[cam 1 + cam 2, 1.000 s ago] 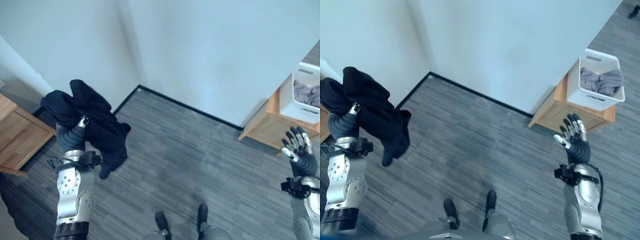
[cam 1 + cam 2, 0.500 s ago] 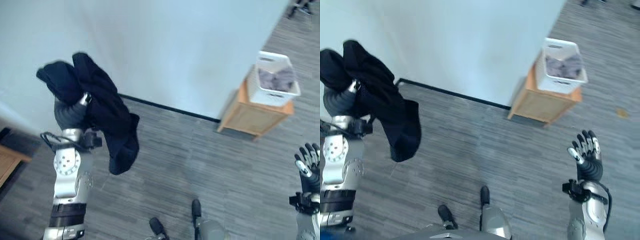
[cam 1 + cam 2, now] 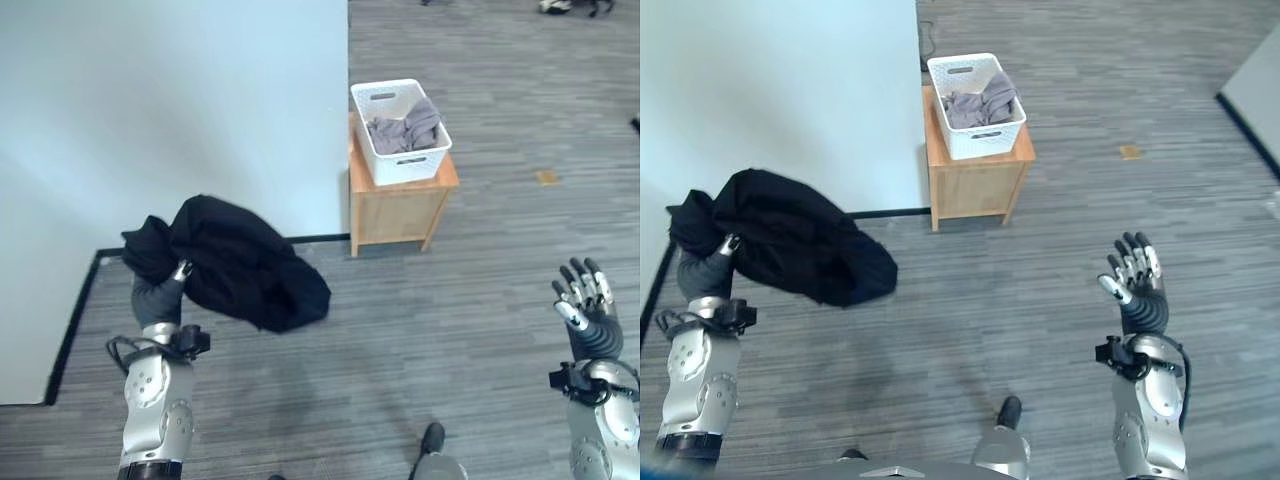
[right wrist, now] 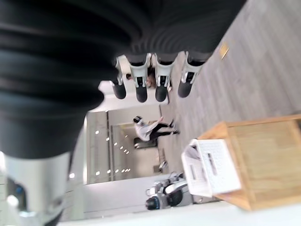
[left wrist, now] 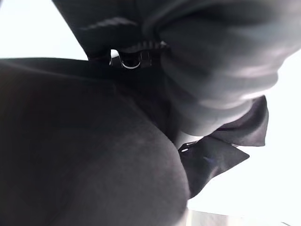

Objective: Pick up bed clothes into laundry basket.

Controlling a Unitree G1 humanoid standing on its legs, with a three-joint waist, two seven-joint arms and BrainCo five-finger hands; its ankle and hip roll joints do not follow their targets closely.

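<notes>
Left hand point(image 3: 157, 300): raised at robot's left, fingers clenched into a bunched black cloth garment point(image 3: 235, 262); most of the hand is buried in the fabric, one silver finger shows.
Black garment: off the floor, draped over the left hand, its loose end hanging toward robot's right. Left wrist view shows dark folds right up against the camera.
Right hand point(image 3: 1135, 285): raised at robot's right, palm inward, fingers straight & spread, holding nothing.
Basket: white plastic slotted laundry basket point(image 3: 1009, 130) sits atop a small light-wood side table point(image 3: 980, 180), next to the end of a pale blue-white wall point(image 3: 180, 110). Crumpled grey clothes point(image 3: 980, 100) already inside.
Basket vs garment: well apart, basket ahead & to robot's right of the load.
Floor: grey striped carpet point(image 3: 480, 260).
Step in hand (judgement): carrying the garment to the basket.
Doing it well (judgement): keep grip tight & arm high so the trailing end clears the table edge; get the bundle centred over the rim before letting go; free right hand could gather the hanging end.
Risk (judgement): loose end may drape outside the rim.
</notes>
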